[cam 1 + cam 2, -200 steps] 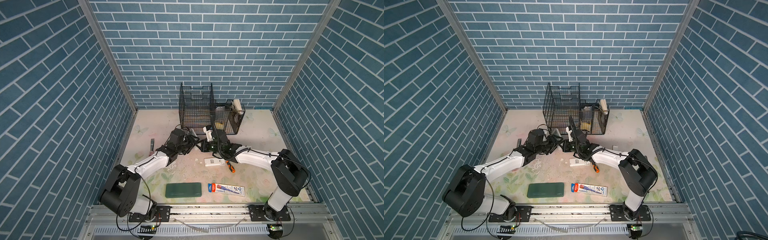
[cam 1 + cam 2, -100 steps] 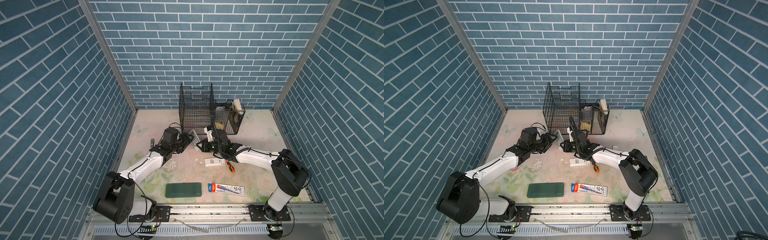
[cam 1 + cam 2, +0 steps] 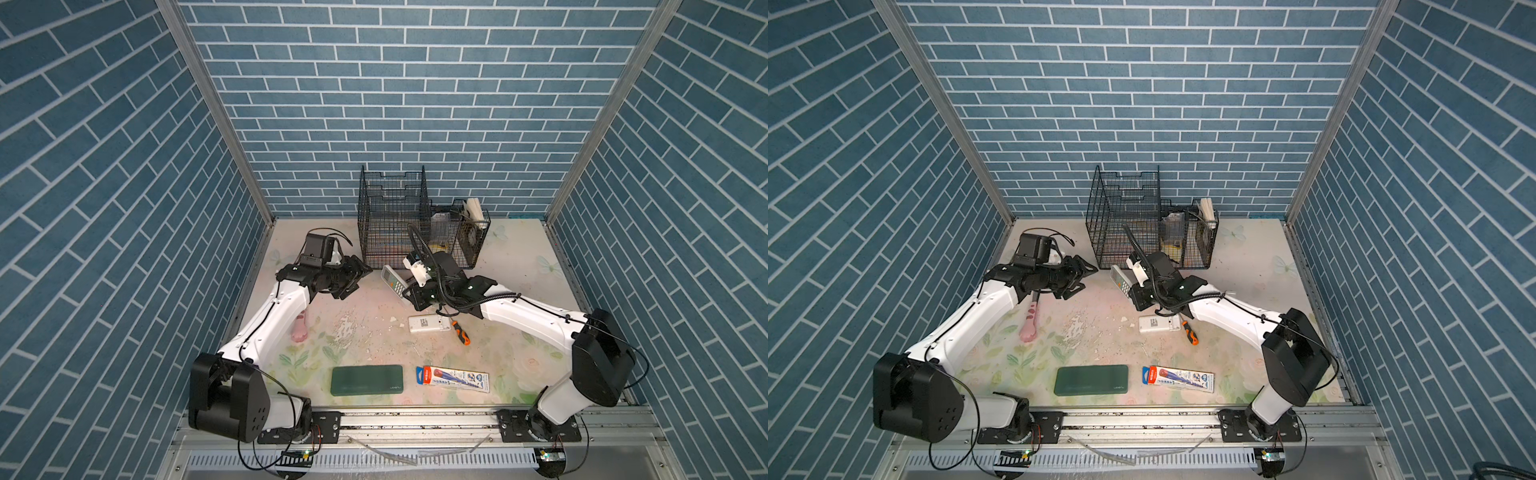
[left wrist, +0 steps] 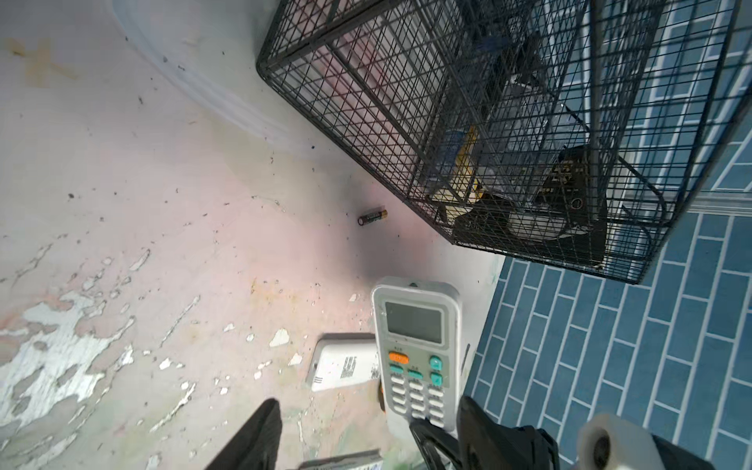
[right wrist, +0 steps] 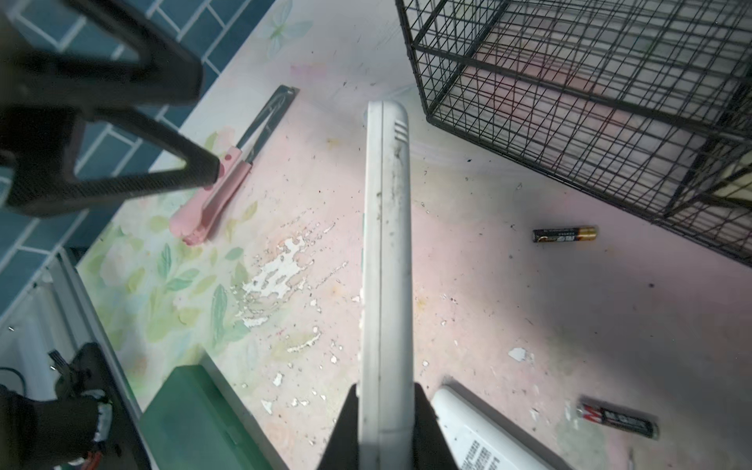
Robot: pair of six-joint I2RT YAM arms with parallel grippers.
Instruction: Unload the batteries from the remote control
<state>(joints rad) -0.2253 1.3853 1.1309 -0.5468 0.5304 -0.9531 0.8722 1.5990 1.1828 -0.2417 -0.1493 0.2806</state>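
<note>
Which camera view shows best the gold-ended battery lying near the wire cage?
The right wrist view: the battery lies large and sharp there, gold end and label clear, apart from the wire cage. The left wrist view shows the same battery, but small. In both top views I cannot make it out.

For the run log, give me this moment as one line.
right gripper: shut on remote | left gripper: open, empty | battery: loose by wire basket | second battery: loose beside other remote
</note>
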